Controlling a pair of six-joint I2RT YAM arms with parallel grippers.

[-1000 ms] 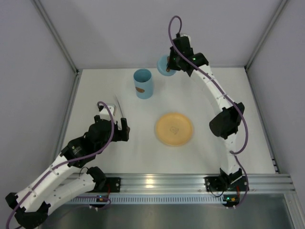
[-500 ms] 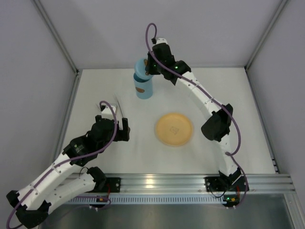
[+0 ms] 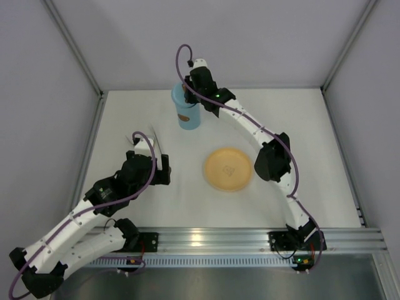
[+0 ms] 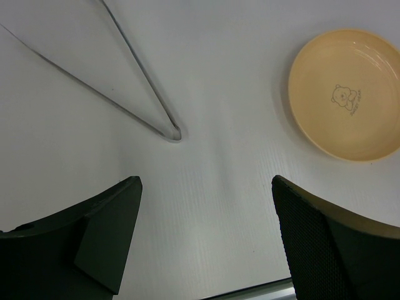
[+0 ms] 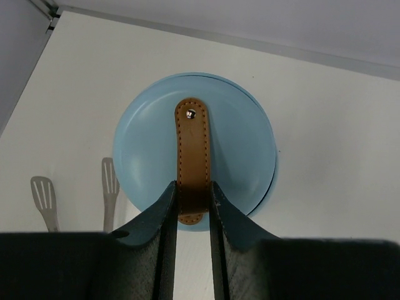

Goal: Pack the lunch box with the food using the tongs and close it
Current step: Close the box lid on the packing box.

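Currently in my right pincer (image 5: 192,190): lid (image 5: 144,156), pinched tight by its strap (image 5: 192,144).
Below pincer: lunch box (image 3: 189,116), upright, right arm nearer.
My left pincer (image 4: 205,184): wide open, empty.

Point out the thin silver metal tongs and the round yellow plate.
thin silver metal tongs (image 4: 174,134): left wrist view, joined end.
round yellow plate (image 4: 315,106): left wrist view, bare inside.

White tabletop (image 3: 312,137), plain pale grey walls (image 3: 281,37), metal corner posts (image 3: 72,47), aluminium rail (image 3: 212,237) along near edge
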